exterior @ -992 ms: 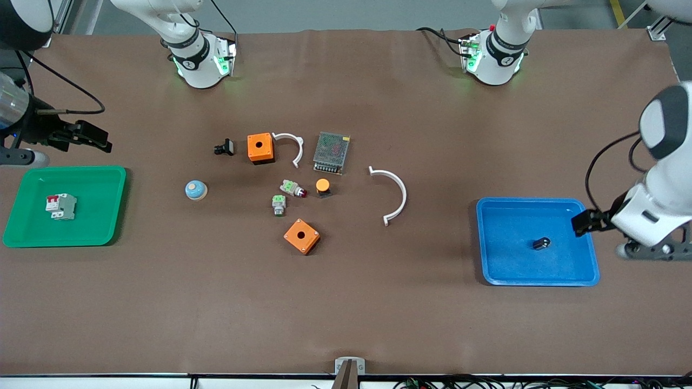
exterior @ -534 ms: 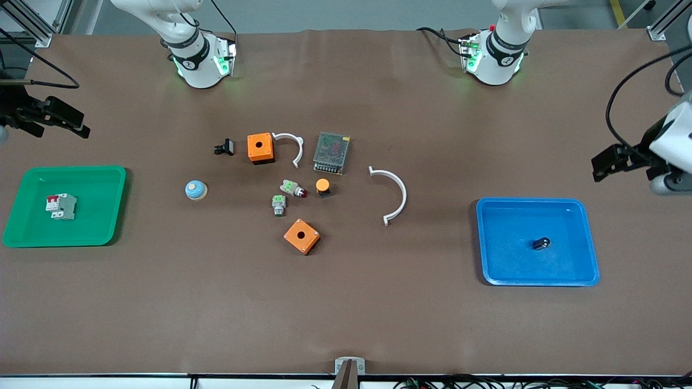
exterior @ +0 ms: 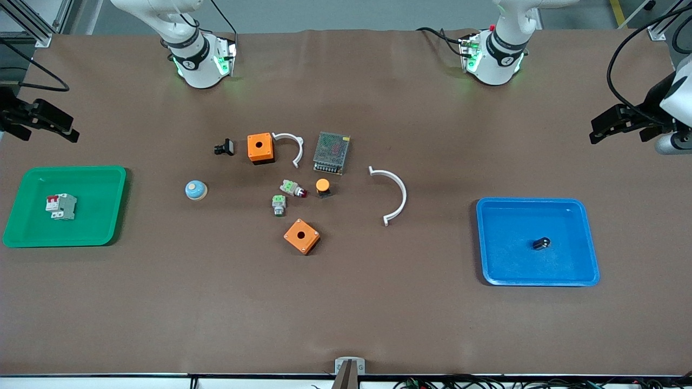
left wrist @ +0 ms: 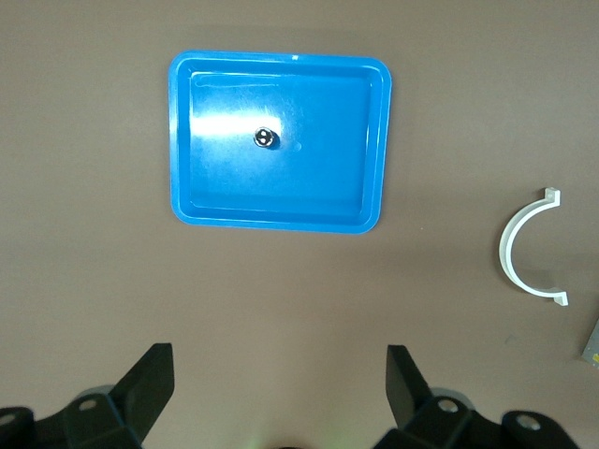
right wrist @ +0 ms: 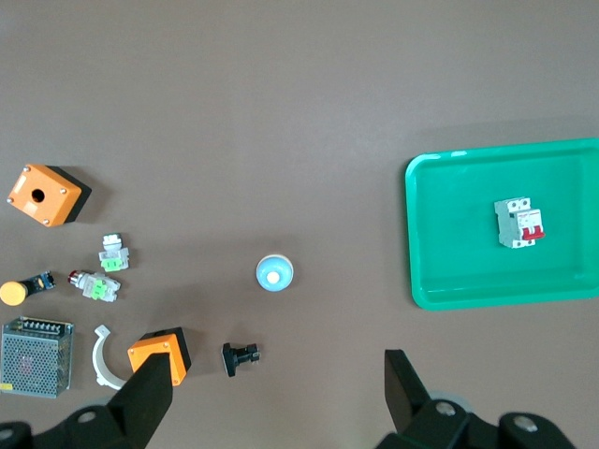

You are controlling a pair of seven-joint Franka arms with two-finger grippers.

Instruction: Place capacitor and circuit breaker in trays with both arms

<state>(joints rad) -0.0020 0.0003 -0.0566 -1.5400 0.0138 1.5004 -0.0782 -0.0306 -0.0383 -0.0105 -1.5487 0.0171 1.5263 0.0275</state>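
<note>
Front view, nearest first: the capacitor [exterior: 541, 243] lies in the blue tray [exterior: 589, 270] toward the left arm's end of the table; the circuit breaker [exterior: 60, 206] lies a little farther from the camera in the green tray [exterior: 113, 227] at the right arm's end; the left gripper [left wrist: 281, 398] hangs over bare table farther from the camera than the blue tray, fingers spread wide and empty; the right gripper [right wrist: 279, 398] hangs likewise above the table near the green tray, fingers wide apart, holding nothing.
</note>
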